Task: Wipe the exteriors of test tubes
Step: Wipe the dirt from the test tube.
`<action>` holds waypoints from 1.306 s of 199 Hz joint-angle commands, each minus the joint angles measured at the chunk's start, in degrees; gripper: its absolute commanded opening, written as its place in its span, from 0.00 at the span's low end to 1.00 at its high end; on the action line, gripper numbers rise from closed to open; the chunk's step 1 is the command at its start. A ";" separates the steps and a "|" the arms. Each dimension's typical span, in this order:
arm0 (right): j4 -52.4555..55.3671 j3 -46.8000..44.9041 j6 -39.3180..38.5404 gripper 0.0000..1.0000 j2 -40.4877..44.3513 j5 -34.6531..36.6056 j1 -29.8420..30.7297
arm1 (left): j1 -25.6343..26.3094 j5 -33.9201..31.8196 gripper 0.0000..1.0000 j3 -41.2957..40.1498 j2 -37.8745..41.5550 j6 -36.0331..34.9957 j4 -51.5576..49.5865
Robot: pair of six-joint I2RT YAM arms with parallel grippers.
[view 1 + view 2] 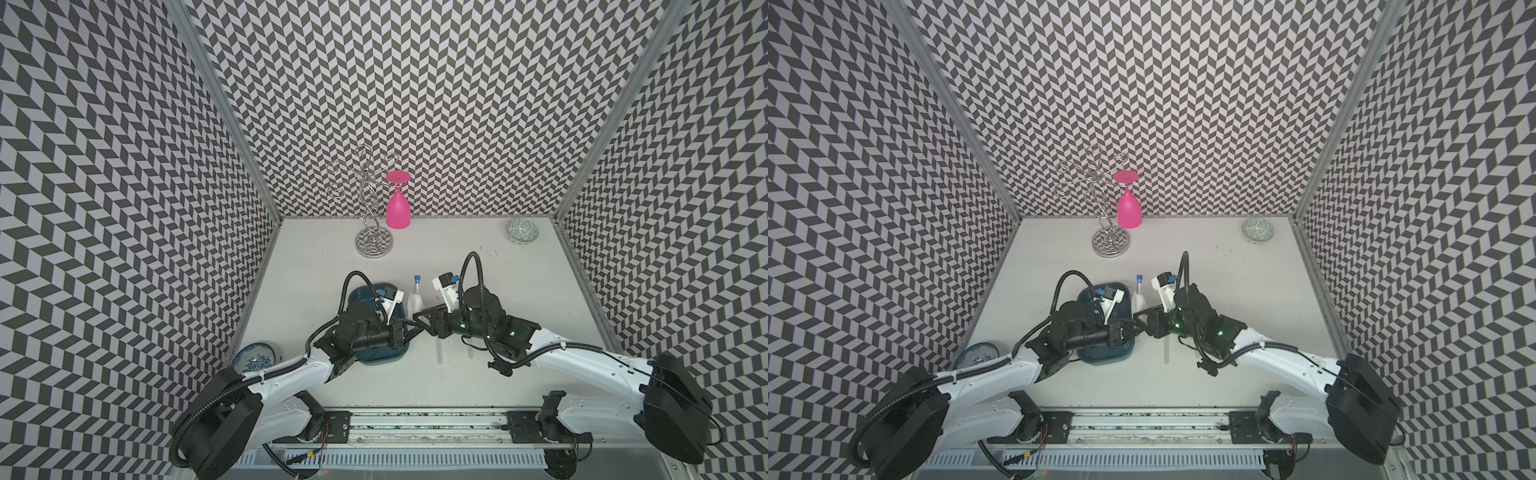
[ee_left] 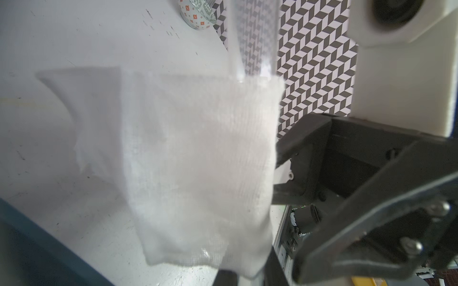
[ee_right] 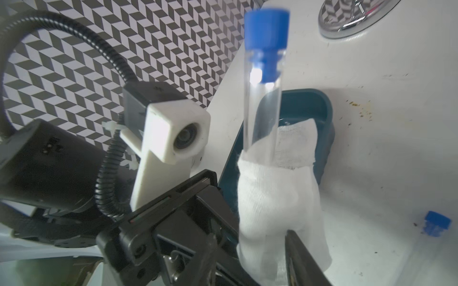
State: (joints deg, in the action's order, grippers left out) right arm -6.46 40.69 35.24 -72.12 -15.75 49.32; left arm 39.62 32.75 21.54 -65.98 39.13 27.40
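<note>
A clear test tube with a blue cap stands upright over the table's middle, just right of the teal tray. White tissue is wrapped round its lower half. My left gripper reaches in from the left. It is shut on the tube's lower end, which is hidden under the tissue. My right gripper comes from the right, its jaws open on either side of the wrapped tissue. Two more tubes lie on the table under the right arm.
A chrome glass rack with a pink upside-down glass stands at the back. A patterned bowl sits at the back right and a blue-and-white dish at the front left. Both arms meet over the table's centre.
</note>
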 commanded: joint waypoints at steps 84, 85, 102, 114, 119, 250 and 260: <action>-10.06 8.17 -3.49 0.17 -7.32 -0.55 -6.10 | 0.09 0.29 0.16 0.48 1.97 0.10 0.46; -10.06 8.22 -3.59 0.17 -7.37 -0.66 -6.13 | 0.06 0.29 0.16 0.50 1.94 0.08 0.42; -9.81 9.70 -4.83 0.18 -8.68 -1.86 -6.50 | 0.04 0.26 0.16 0.54 1.79 0.15 0.64; -9.55 10.28 -5.27 0.20 -9.42 -2.44 -6.60 | 0.07 0.29 0.16 0.53 1.68 0.24 0.81; -9.82 10.37 -5.31 0.21 -9.66 -2.61 -6.69 | 0.06 0.28 0.16 0.48 1.64 0.33 0.87; -10.71 2.45 -2.48 0.23 -7.40 -4.51 -3.69 | -0.11 -0.13 0.16 0.15 1.74 0.64 1.50; -10.75 1.31 -1.86 0.23 -6.79 -4.02 -2.98 | -0.23 -0.06 0.16 0.09 1.64 0.59 1.52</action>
State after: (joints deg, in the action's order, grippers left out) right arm -16.62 44.99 32.01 -81.41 -21.50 44.91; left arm 39.40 31.83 21.67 -64.84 40.05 27.22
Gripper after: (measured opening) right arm 0.226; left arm 0.155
